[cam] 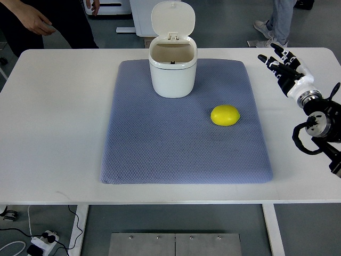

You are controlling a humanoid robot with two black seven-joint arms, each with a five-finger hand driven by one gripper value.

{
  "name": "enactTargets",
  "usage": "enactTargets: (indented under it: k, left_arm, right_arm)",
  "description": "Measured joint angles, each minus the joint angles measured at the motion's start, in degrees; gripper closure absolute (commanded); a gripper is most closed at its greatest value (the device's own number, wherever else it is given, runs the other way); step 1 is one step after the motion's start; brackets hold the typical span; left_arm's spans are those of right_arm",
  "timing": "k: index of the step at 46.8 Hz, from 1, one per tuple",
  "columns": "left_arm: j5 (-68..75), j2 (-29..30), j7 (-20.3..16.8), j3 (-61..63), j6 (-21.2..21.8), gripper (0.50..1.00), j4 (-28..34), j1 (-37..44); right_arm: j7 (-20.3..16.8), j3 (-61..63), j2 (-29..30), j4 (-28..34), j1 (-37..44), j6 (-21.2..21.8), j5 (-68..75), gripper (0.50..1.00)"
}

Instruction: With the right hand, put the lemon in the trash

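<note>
Desk (58, 133): white top, fills most of the view; carries the mat.
Mat (160, 149): blue-grey, textured, rounded corners, laid flat in the middle of the desk.
Lemon (225, 115): yellow, lies on the mat, right of centre, near the mat's right edge; nothing touches it.
Trash bin (172, 72): small, white, stands upright on the far part of the mat; well apart from the lemon, to its far left.
Bin lid (173, 20): hinged at the back, flipped up and open; the inside of the bin shows pale and looks bare.
Right hand (285, 68): black and white, enters from the right edge, sits over the desk's far right corner, off the mat and well apart from the lemon.
Fingers (273, 65): stretched out and slightly spread, pointing to the far left; they hold nothing.
Right forearm (319, 120): black joints and cable loops, over the desk's right margin.
People: one in dark clothing (37, 21) beyond the far left corner; another's legs and shoes (274, 24) beyond the far right.
Floor (37, 240): a power strip and cables below the near left edge.
</note>
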Motion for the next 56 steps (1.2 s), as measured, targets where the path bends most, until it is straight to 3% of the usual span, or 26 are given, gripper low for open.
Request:
enactTargets:
  k: [38,48,56]
  left_arm:
    - [0.3,0.0,0.0,0.0,0.0,0.5,0.1,0.6]
    - [0.3,0.0,0.0,0.0,0.0,0.5,0.1,0.6]
    - [0.3,0.0,0.0,0.0,0.0,0.5,0.1,0.6]
  right_arm:
    - [0.3,0.9,-0.8,0.0,0.9,-0.8,0.3,0.5]
    - [-2.0,1.3,-0.9,-0.8,2.5,-0.7,0.5,0.5]
    - [-0.7,1.1,-1.1,-1.8,4.4,3.6,-0.2,0.5]
